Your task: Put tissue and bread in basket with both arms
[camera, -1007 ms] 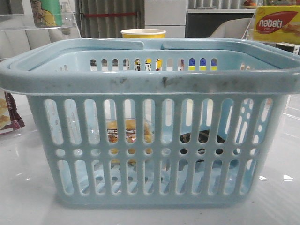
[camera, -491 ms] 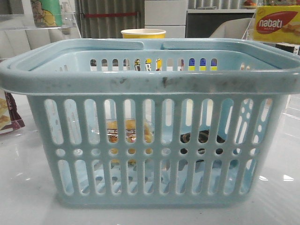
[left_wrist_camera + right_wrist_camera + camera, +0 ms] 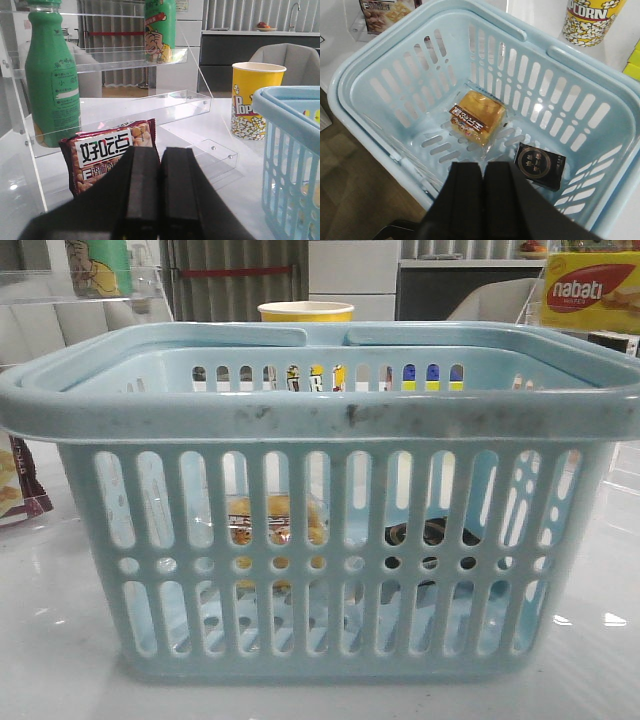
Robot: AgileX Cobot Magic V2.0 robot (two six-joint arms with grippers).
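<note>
The pale blue basket [image 3: 320, 410] fills the front view and also shows in the right wrist view [image 3: 380, 65] and the left wrist view [image 3: 295, 120]. The golden bread [image 3: 476, 118] in its clear wrapper lies on the basket floor; through the slots it shows in the front view [image 3: 275, 520]. The black tissue packet [image 3: 540, 165] lies beside it on the floor, dark behind the slots in the front view [image 3: 430, 533]. My right gripper [image 3: 483, 167] is shut and empty, above the basket's near rim. My left gripper [image 3: 160, 152] is shut and empty, outside the basket. Neither gripper shows in the front view.
A maroon snack packet [image 3: 107, 155] leans by a clear acrylic shelf [image 3: 150, 105] holding a green bottle [image 3: 52, 85] and a green can [image 3: 160, 30]. A yellow popcorn cup [image 3: 255, 107] stands behind the basket. A yellow nabati box [image 3: 590, 290] sits at the back right.
</note>
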